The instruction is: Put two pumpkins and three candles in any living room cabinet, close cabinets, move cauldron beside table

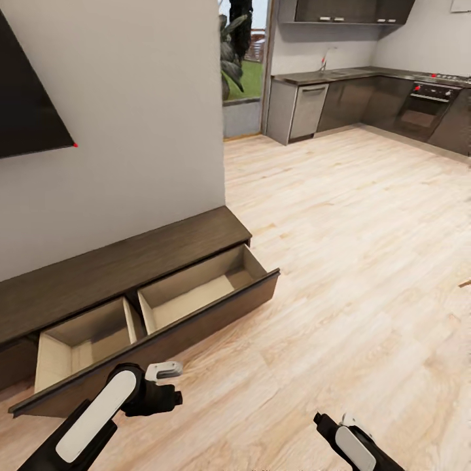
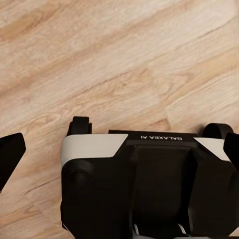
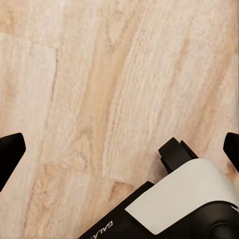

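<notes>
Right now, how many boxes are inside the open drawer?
2. The cabinet's drawer is split by a divider: a left box and a right box. Both look empty, though the front edge hides their near corners.

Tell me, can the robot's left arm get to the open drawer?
Probably yes. The left tool hangs just in front of the open drawer of the cabinet, with nothing between them. The tool looks open and empty.

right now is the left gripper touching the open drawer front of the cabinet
Cannot tell. In the head view the left gripper overlaps the drawer front of the cabinet, with no visible contact or gap; the left wrist view shows floor beyond its fingers.
</notes>
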